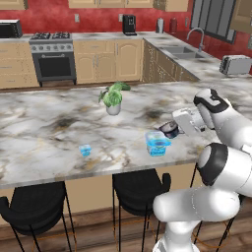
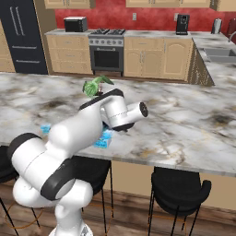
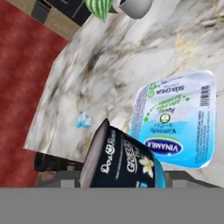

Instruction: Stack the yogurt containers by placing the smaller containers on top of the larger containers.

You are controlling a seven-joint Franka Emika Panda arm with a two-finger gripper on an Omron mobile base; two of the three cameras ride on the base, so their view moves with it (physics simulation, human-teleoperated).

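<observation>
Dark cup up in the air by the blue tub

Dark cup [image 1: 170, 129] sits in the end effector [image 3: 124, 186], up off the worktop [image 1: 49, 128]. In the hand view the cup is right at the bottom, close to the camera, and it covers the finger tips. The end effector is closed on the dark cup, with its jaws partly apart around the cup's sides. In the left base view the cup hangs just beside the blue tub [image 1: 157, 143], a little up and to the right of it, and I cannot tell if the two touch.

The dark cup is round and almost black, with white writing and a small white flower on its side. The blue tub stands on the worktop near the front edge. It is squarish, see-through blue, with a pale lid that has a label and a bar code on it. The tiny light-blue cup [image 1: 85, 150] stands on the worktop too, well apart from the tub, off to the left. A white pot with a green plant [image 1: 113, 98] stands farther back on the worktop.
</observation>
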